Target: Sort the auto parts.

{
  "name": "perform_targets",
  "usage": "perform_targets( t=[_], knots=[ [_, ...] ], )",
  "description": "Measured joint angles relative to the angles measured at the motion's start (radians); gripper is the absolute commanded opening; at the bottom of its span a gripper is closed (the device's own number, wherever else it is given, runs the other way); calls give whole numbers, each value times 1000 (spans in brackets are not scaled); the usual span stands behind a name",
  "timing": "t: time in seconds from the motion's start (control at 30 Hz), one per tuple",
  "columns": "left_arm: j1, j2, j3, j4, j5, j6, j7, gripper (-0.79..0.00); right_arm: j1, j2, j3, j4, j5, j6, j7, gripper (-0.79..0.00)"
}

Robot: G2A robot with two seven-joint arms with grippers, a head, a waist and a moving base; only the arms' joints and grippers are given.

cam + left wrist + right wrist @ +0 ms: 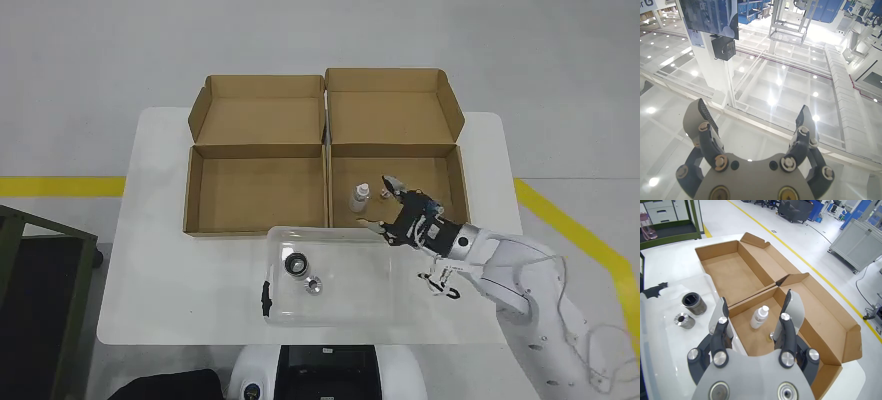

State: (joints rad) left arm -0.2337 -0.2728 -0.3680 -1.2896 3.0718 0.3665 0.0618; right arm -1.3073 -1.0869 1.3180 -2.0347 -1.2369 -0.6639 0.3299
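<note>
Right fingers point(794, 306) apart, empty, near bottle point(759, 317) in cardboard box point(821, 321)

The white, jointed right arm point(515, 268) is sitting at the near right, its forearm angling toward the far left. Its grey-and-black right gripper point(380, 204) is holding its two curved fingers point(793, 306) wide apart, with nothing between them. The grey-plated, black-linked left gripper point(752, 103) is seemingly tilting upward, its ridged fingers point(694, 117) likewise spread apart.
</note>
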Motion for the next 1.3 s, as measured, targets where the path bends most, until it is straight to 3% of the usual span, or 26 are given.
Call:
perform_targets(
  t=[0.5, 1.3],
  knots=[
    [0, 0, 0, 0, 0, 0, 0, 0, -56, -2, -169, -36, -89, -64, 15, -268],
    [0, 0, 0, 0, 0, 0, 0, 0, -7, -15, -328, 137, -267, -48, -4, -302]
  ],
)
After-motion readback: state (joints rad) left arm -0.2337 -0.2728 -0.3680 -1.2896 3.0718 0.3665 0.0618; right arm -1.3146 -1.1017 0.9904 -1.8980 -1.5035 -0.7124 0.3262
